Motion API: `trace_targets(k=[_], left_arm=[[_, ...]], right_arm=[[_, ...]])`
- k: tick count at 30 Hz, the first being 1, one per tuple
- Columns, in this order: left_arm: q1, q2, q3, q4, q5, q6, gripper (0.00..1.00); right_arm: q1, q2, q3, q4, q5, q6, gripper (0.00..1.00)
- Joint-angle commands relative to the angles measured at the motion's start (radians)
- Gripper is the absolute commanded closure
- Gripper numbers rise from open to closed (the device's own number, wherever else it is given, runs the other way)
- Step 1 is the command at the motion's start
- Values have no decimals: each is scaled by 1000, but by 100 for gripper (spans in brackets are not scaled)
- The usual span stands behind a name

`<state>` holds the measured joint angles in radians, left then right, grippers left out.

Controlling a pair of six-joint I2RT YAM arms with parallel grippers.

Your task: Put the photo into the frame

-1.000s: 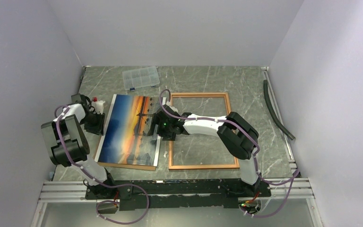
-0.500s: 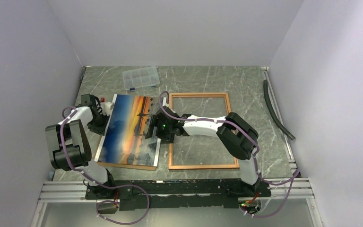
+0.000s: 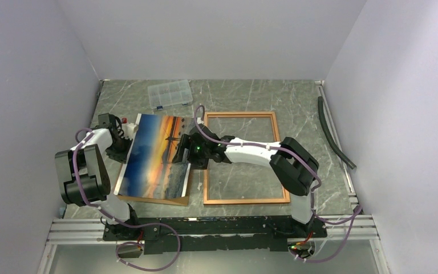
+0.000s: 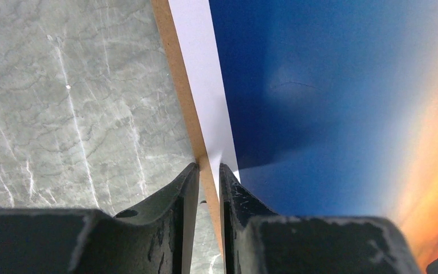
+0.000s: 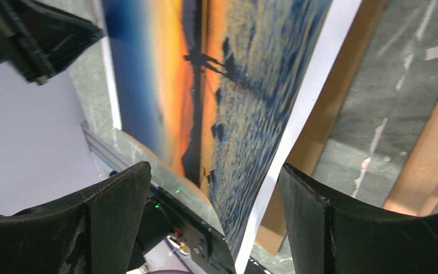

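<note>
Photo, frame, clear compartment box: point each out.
photo (image 3: 151, 162): top view, middle of the print.
frame (image 3: 245, 201): top view, near wooden rail.
clear compartment box (image 3: 170, 94): top view, centre of lid.

Left claw (image 4: 209, 169) pinching, right claw (image 5: 214, 171) spread

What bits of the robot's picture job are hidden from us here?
- Left wrist view: the left fingers cover where they meet the thin brown backing board; whether they also pinch the orange-and-blue sunset photo is unclear.
- Top view: the photo hides most of that board.
- Top view: what fills the small clear plastic compartment box is too small to see.
</note>
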<state>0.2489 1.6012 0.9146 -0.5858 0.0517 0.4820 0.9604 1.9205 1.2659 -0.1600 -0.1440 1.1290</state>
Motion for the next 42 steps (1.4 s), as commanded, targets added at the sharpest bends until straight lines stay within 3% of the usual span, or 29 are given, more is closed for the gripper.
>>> trace_targets(k=[1,10,14,22,27,30,36,42], left_arm=[[-9,31,-34,14,24,5,75],[-8,40,-5,-21,49,-5,77],[-8,44,21,-52,68,-17,77],[51,36,135,-202,177,-25,76],[98,34,181,-254,215,-9,75],[140,38,241,-300,239,-6,69],[239,38,426,-416,306,7,43],[252,9,478,-443,320,10,37]], right_arm=[[6,-72,-9,94,-28,8,15],[2,-46,-143,283,-100,100,17],[2,-62,-178,312,-64,114,24],[-1,-74,-125,285,-15,38,71],[-3,-81,-111,281,-32,13,88],[-9,-144,-48,158,23,-97,100],[-11,-365,133,-261,270,-402,100],[-11,-474,348,-725,522,-567,100]])
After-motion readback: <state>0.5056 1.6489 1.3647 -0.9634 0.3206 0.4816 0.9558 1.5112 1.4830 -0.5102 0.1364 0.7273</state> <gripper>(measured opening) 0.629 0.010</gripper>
